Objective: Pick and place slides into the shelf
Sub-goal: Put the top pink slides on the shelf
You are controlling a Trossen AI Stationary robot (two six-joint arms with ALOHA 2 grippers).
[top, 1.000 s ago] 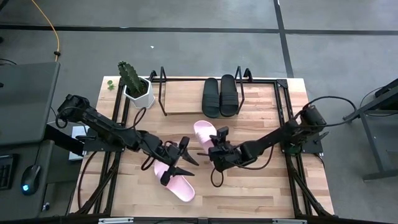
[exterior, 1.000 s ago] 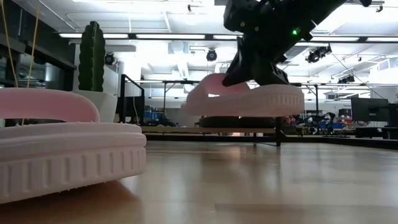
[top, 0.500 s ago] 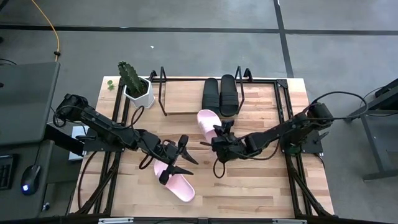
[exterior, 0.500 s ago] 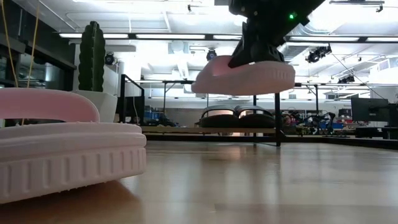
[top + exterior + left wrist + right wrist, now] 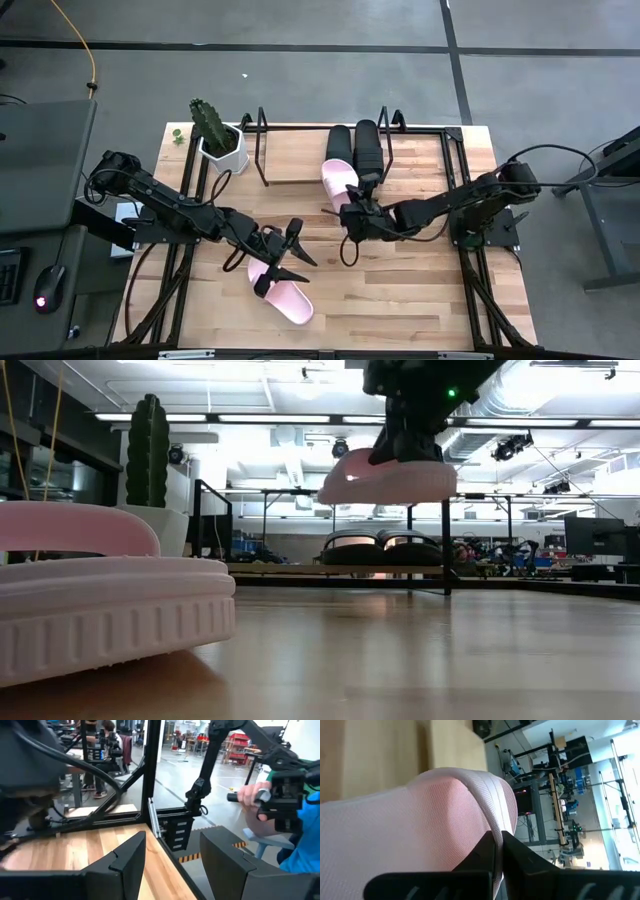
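Note:
One pale pink slide (image 5: 339,181) hangs in the air just in front of the shelf (image 5: 290,180), held by my shut right gripper (image 5: 352,210). In the low view that slide (image 5: 388,481) floats above the board. Two black slides (image 5: 354,147) lie side by side on the shelf's wooden base, soles down. The second pink slide (image 5: 283,294) rests sole-down on the table near the near edge and fills the low view's left (image 5: 100,600). My left gripper (image 5: 291,250) hovers open over its far end; its wrist view (image 5: 172,855) shows the table's edge and the floor beyond between the fingers. My right gripper pinches the pink slide between its two fingers at the strap's edge (image 5: 487,805), at the slide's near end. The fingers (image 5: 482,852) come slanting down from the table's near right. The slide is lifted clear and roughly level, its length pointing toward the shelf.
A white pot with a cactus (image 5: 218,138) stands left of the shelf at the far edge. The shelf's black wire uprights (image 5: 262,150) rise at both ends. A person's hand (image 5: 250,795) shows beyond the table in the left wrist view. Bare wood lies between the arms.
My right gripper has carried the pink slide up and toward the far edge, from mid-table to just in front of the shelf, staying shut on it. The slide has stayed clear of the table and levelled out.

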